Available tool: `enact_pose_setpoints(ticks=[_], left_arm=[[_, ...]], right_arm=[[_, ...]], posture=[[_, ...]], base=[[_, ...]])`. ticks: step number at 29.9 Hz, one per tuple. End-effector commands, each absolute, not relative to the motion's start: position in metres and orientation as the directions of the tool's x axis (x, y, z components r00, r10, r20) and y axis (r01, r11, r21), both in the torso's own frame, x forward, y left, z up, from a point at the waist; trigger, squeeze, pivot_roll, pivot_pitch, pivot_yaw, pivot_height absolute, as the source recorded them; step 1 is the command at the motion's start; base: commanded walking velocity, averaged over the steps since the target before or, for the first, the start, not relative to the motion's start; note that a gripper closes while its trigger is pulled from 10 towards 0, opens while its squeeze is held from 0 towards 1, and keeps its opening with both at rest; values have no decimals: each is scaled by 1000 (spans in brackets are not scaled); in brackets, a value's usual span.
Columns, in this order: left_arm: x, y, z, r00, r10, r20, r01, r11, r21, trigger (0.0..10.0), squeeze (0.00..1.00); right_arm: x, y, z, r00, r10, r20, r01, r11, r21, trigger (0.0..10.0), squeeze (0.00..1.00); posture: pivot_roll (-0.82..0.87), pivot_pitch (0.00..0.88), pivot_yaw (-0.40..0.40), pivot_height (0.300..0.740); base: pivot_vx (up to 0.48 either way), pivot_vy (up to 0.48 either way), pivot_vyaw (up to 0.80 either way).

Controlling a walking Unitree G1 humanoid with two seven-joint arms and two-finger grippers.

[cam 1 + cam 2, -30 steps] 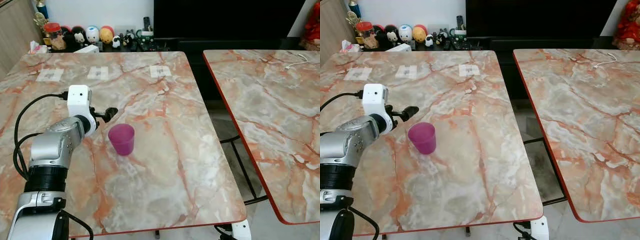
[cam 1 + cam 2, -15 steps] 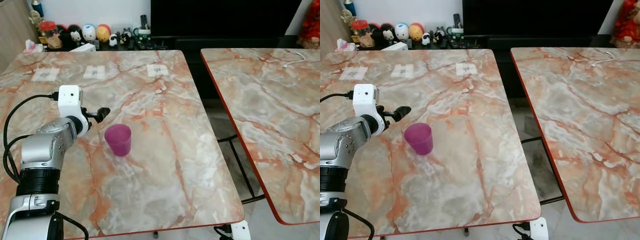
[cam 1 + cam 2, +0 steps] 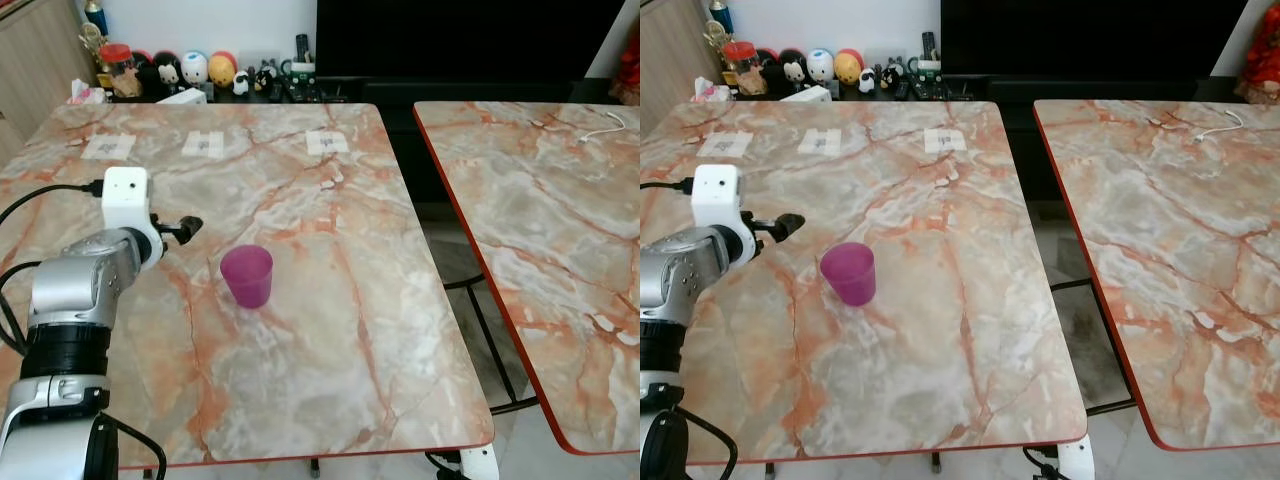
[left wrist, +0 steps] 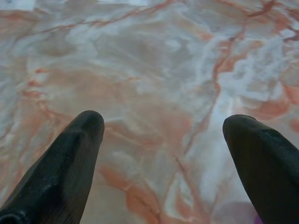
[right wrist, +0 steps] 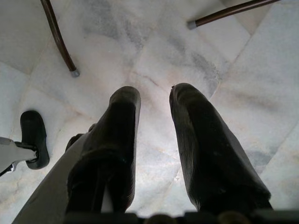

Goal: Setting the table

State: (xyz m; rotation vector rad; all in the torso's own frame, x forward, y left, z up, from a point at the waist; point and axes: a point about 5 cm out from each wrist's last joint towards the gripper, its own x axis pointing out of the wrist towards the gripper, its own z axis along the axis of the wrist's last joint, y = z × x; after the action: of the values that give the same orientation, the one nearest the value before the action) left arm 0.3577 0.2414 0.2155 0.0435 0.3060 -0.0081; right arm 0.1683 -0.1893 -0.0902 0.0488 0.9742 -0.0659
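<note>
A purple cup point(image 3: 247, 276) stands upright on the marble table point(image 3: 330, 340), right of its middle. My left gripper point(image 3: 190, 226) hovers just above the tabletop, a short way to the cup's left and slightly behind it, pointing past it without touching. In the left wrist view the left gripper point(image 4: 163, 123) is open, its fingers point(image 4: 70, 158) wide apart with only marble between them. My right gripper point(image 5: 154, 93) hangs idle over the pale floor, its fingers point(image 5: 117, 135) a narrow gap apart and holding nothing.
A second marble table point(image 3: 540, 200) stands to the right across a narrow gap, with a white cable point(image 3: 600, 122) on it. Three paper labels point(image 3: 205, 145) lie along the near table's back. Figurines point(image 3: 190, 70) line a shelf behind. Chair legs point(image 5: 58, 37) stand near the right arm.
My left gripper has drawn back to the left, away from the cup. The cup has stayed put. The head camera has shifted a little.
</note>
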Motion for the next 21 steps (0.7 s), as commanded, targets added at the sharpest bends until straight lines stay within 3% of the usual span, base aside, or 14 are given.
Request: enact_pose_setpoints(ticks=[1, 9, 21], left_arm=[[359, 245, 222, 948, 12, -318, 10, 998, 70, 10000, 0], [357, 256, 217, 916, 89, -390, -56, 994, 94, 10000, 0], [359, 243, 221, 914, -57, -402, 67, 998, 9, 10000, 0]], right_arm=[[164, -189, -92, 543, -37, -839, 81, 997, 9, 10000, 0], [166, -187, -92, 547, -31, -837, 73, 997, 11, 10000, 0], [164, -188, -92, 538, -35, -842, 67, 998, 2, 10000, 0]], posture=[[180, 24, -48, 740], [189, 16, -46, 740], [180, 1, -48, 740]], base=[[0, 0, 0], [0, 0, 0], [0, 0, 0]])
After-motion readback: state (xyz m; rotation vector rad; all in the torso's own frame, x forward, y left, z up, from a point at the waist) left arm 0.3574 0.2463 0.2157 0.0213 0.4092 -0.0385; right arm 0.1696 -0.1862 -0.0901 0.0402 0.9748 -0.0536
